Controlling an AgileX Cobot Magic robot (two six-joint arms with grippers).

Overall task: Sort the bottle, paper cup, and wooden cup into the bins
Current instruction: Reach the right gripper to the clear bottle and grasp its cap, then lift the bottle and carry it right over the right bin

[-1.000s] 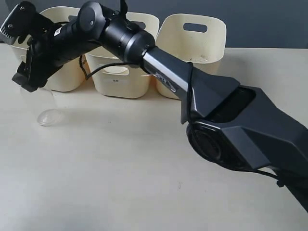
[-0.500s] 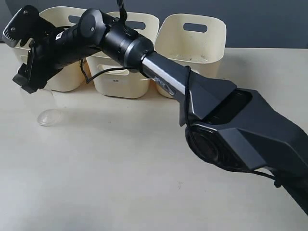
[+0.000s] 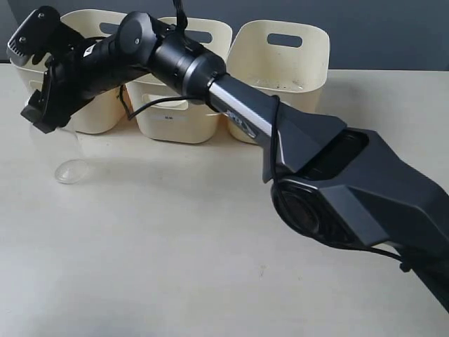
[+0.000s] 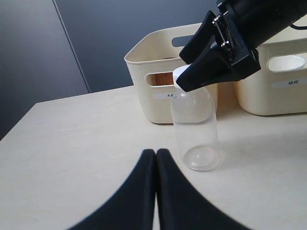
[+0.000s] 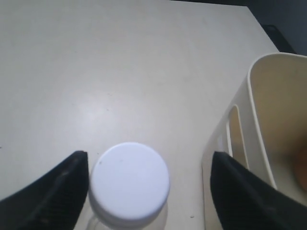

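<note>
My right gripper was spread wide around bottle cap, beside leftmost bin. Left wrist view alone showed my left gripper pressed together, empty.

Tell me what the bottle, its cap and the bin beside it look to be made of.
The bottle looks like clear, thin glossy plastic: the table and bin show through it. Its cap is opaque white, smooth and matte, probably plastic. The bin seems moulded cream-yellow plastic, semi-matte, with rounded corners and a cut-out handle. Something brown shows through that handle; its material is unclear.
</note>
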